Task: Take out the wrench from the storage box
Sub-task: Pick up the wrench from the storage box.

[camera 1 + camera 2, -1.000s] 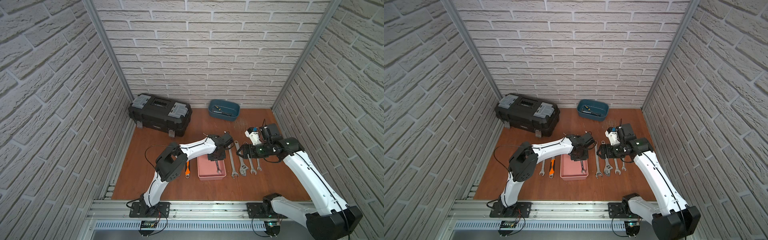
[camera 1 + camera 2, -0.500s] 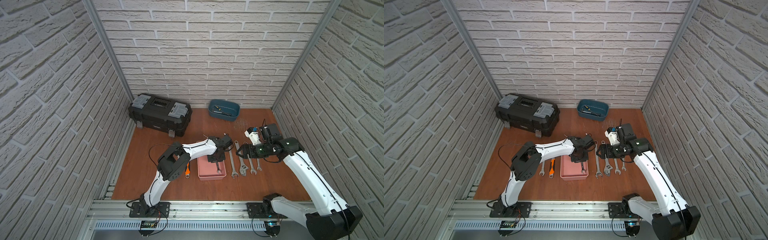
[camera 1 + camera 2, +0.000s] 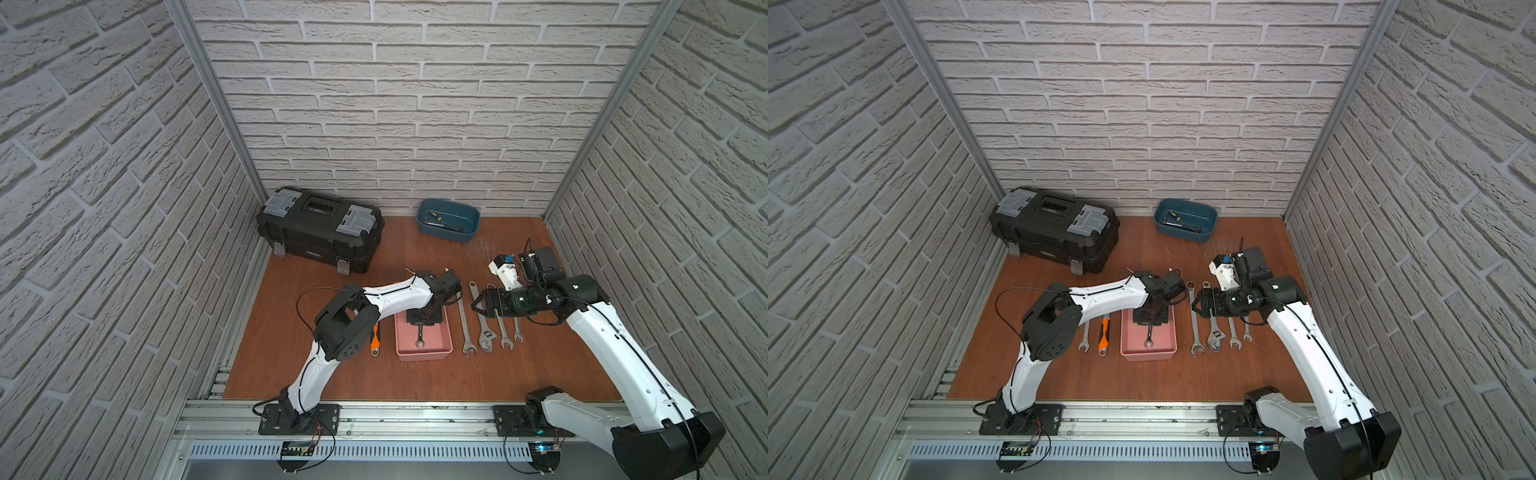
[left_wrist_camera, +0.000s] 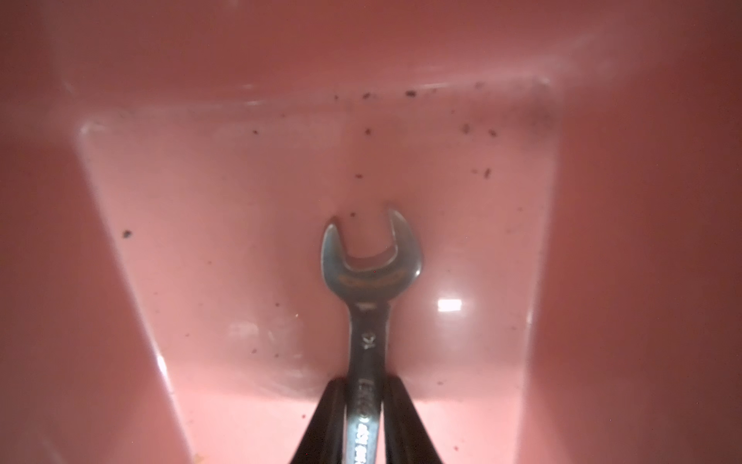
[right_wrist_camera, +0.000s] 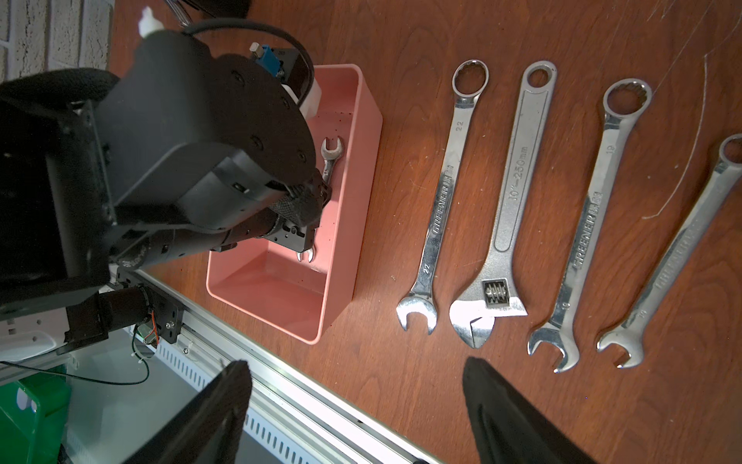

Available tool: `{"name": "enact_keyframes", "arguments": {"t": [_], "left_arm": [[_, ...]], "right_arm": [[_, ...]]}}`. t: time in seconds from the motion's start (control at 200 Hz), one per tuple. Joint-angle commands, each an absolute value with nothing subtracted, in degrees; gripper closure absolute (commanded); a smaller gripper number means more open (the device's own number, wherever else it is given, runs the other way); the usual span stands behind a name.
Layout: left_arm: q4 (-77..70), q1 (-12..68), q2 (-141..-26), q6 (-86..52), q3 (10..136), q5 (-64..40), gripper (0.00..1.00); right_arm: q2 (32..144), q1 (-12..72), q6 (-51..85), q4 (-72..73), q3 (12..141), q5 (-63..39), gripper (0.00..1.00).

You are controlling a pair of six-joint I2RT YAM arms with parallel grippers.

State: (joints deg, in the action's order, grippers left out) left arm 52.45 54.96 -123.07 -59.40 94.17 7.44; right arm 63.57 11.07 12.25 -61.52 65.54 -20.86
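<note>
Tightening on the wrench point(image 4: 367, 341) in the storage box point(image 3: 424, 355), the left gripper point(image 4: 363, 389) is clamping its shank — lifting looks next; the right gripper point(image 5: 357, 377) is idling, jaws apart.

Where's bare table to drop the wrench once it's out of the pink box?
Widest free patch: the table strip between the storage box, the wrench row and the front rail. Also bare: between black toolbox and blue tub. Crowded: beside the box, wrench row one side, orange-handled wrench the other.

The large combination wrench point(image 5: 445, 184) reads "22" and "GREENER". The adjustable wrench point(image 5: 512, 193) beside it reads "10"-250mm". Print on the small wrench point(image 4: 367, 341) in the storage box point(image 4: 200, 241) is blurred.
</note>
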Motion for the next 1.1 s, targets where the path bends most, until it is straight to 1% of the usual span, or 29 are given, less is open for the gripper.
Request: {"name": "enact_keyframes", "arguments": {"t": [0.0, 0.08, 0.205, 0.325, 0.435, 0.565, 0.695, 0.73, 0.87, 1.095], "left_arm": [[57.77, 53.44, -123.78, -56.03, 90.63, 7.7, 0.77], [55.79, 53.46, -123.54, -56.42, 89.67, 6.5, 0.76], [54.02, 53.48, -125.54, -56.13, 90.17, 3.27, 0.68], [54.6, 53.53, -126.71, -56.39, 89.81, 2.05, 0.66], [52.38, 53.14, -126.62, -57.4, 86.58, -0.28, 0.65], [48.73, 52.22, -126.35, -58.7, 82.31, -2.74, 0.69], [50.34, 52.16, -128.14, -57.01, 83.54, -2.42, 0.76], [50.81, 52.2, -128.68, -56.71, 84.05, -2.14, 0.77], [52.13, 52.69, -129.54, -55.76, 85.78, -1.29, 0.89], [56.67, 52.93, -125.77, -56.18, 91.47, 2.01, 0.9]], "right_arm": [[62.87, 10.67, 12.9, -60.38, 64.53, -21.65, 0.13], [62.68, 10.65, 13.0, -60.38, 64.43, -21.55, 0.13], [62.56, 10.72, 13.05, -60.38, 64.41, -21.39, 0.13], [62.54, 10.7, 12.88, -60.56, 64.73, -21.09, 0.13], [62.6, 10.67, 12.79, -60.48, 64.69, -21.09, 0.13], [62.66, 10.68, 12.92, -60.38, 64.52, -21.1, 0.13], [62.51, 10.62, 13.01, -60.03, 64.16, -21.11, 0.13], [62.58, 10.56, 13.09, -59.94, 64.08, -21.26, 0.13], [62.36, 10.6, 13.31, -59.75, 63.94, -21.24, 0.13], [62.02, 10.63, 14.39, -58.39, 62.6, -22.11, 0.13]]}}
